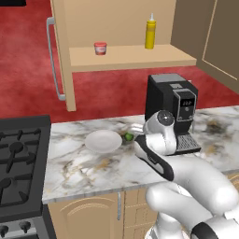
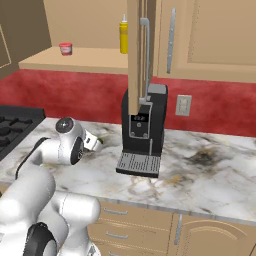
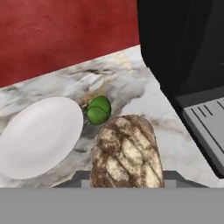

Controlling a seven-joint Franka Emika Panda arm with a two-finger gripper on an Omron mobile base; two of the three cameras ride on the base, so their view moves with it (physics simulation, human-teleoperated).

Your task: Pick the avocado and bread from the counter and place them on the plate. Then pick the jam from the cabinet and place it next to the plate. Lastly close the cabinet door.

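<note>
Item: bread (image 3: 127, 153). Brown-tan crusted loaf held between the fingers of the hand and closest of all things to it, its near end cut off at the bottom of the hand view. Long axis runs roughly straight away from the hand, leaning slightly to one side. Judged the nearer target of the two foods.

Item: avocado (image 3: 98, 110). Small green ball on the worktop, just beyond the far end of the bread and a little to the left as the hand looks. It sits just beside the rim of the plate; whether it touches cannot be told. Also seen from the left base camera, next to the plate (image 1: 128, 137).

Item: plate (image 3: 39, 135). White, bare, ahead and to the left of the hand, beside both foods. Any carry from bread to plate is judged a short sideways shift to the left.

Item: hand. Finger tips seen on either side of the bread's near end, gripping the loaf between them.

Item: coffee machine (image 3: 183, 52). Black, ahead to the right of the hand, its grey drip tray near the bread's right flank; judged a clearance concern.

Item: jam (image 1: 100, 48). On the cabinet (image 1: 130, 58) shelf, well above and beyond the hand; cabinet door (image 1: 63, 56) open.
</note>
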